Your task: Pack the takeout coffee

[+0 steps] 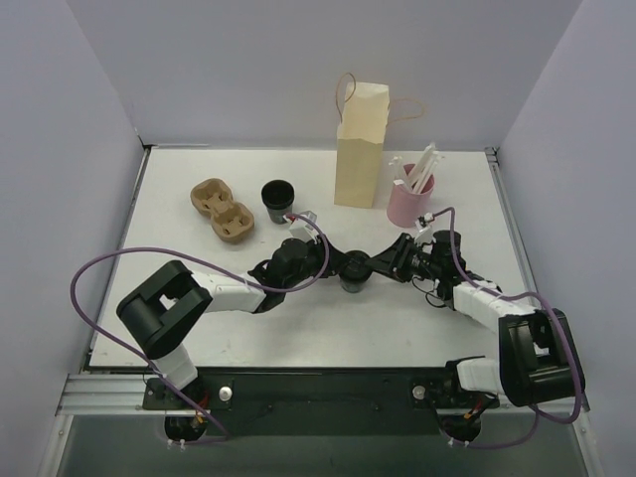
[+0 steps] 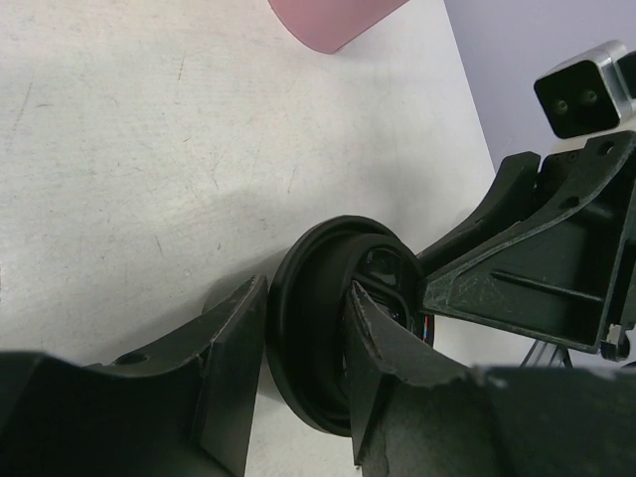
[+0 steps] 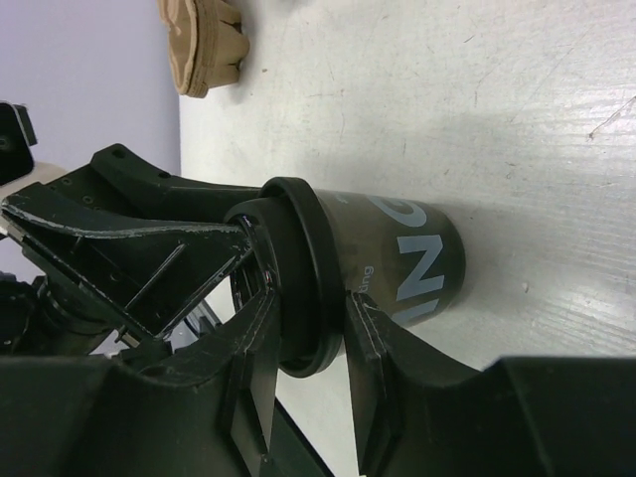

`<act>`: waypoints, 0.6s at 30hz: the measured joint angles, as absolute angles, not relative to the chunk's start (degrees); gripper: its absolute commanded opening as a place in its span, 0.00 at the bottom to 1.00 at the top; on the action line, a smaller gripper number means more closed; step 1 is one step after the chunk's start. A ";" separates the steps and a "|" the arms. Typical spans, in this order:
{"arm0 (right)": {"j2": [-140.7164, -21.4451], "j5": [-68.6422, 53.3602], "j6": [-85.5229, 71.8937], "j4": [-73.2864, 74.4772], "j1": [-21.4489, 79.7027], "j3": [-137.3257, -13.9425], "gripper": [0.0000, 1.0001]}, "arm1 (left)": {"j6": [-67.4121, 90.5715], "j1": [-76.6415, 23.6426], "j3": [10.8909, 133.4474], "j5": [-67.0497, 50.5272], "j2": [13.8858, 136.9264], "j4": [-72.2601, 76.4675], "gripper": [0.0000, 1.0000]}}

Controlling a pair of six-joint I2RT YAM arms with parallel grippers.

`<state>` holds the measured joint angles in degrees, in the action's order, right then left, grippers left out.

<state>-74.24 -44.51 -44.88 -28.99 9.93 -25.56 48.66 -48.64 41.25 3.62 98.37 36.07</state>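
Observation:
A dark olive takeout coffee cup (image 1: 353,282) (image 3: 402,253) with a black lid (image 3: 303,268) (image 2: 313,338) stands mid-table, and both grippers meet at it. My left gripper (image 1: 338,266) (image 2: 306,294) is shut on the lid, one finger outside the rim and the other on its top. From the other side my right gripper (image 1: 376,266) (image 3: 308,304) pinches the lid, one finger on the lid's top and one under the rim against the cup wall. A second black cup (image 1: 278,199) stands open, with no lid on it, behind them. A cream paper bag (image 1: 360,149) stands upright at the back.
A tan pulp cup carrier (image 1: 222,211) (image 3: 204,40) lies at the back left. A pink cup (image 1: 410,201) (image 2: 333,20) holding white sticks stands right of the bag. Side walls close in the table on the left and right.

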 measured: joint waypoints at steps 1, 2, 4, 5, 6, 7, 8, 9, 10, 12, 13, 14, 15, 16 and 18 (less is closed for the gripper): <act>-74.17 -44.66 -45.74 -31.44 9.78 -24.23 0.21 | 48.69 -48.64 41.15 3.60 98.48 36.45 0.44; -74.17 -44.80 -46.54 -33.34 9.67 -23.24 0.20 | 48.66 -48.64 41.04 3.57 98.56 36.84 0.44; -74.59 -44.95 -48.71 -39.09 9.50 -20.69 0.21 | 48.69 -48.64 40.73 3.57 98.80 37.82 0.44; -75.05 -45.06 -49.58 -41.06 9.39 -19.92 0.20 | 48.71 -48.64 40.64 3.60 98.91 38.22 0.44; -75.50 -45.06 -50.33 -42.92 9.32 -19.22 0.20 | 48.71 -48.64 40.51 3.60 99.02 38.61 0.44; -75.81 -45.04 -51.03 -44.77 9.32 -18.41 0.20 | 48.73 -48.64 40.42 3.60 99.09 38.92 0.44; -75.94 -44.93 -51.46 -46.22 9.30 -17.69 0.21 | 48.75 -48.64 40.25 3.60 99.11 39.24 0.44; -75.90 -44.56 -51.77 -47.07 9.30 -17.12 0.22 | 48.80 -48.64 40.12 3.60 99.18 39.59 0.44; -75.81 -44.27 -51.88 -47.44 9.32 -16.82 0.22 | 48.86 -48.64 40.07 3.55 99.31 39.92 0.44; -74.83 -43.09 -51.79 -46.57 9.50 -16.69 0.23 | 49.06 -48.66 40.01 3.53 99.55 40.51 0.44; -74.37 -42.48 -51.53 -45.98 9.65 -16.62 0.23 | 49.10 -48.66 39.97 3.46 99.63 40.82 0.44; -73.38 -41.50 -51.20 -45.04 9.87 -16.51 0.23 | 49.12 -48.69 39.94 3.40 99.70 40.99 0.44; -72.77 -40.73 -50.94 -44.34 10.09 -16.40 0.23 | 49.15 -48.69 39.94 3.36 99.74 41.19 0.44; -71.96 -39.62 -50.72 -43.86 10.31 -16.16 0.23 | 49.19 -48.71 39.92 3.31 99.88 41.43 0.44; -71.33 -38.50 -50.70 -42.98 10.74 -16.19 0.22 | 49.32 -48.71 39.81 3.22 100.05 41.95 0.44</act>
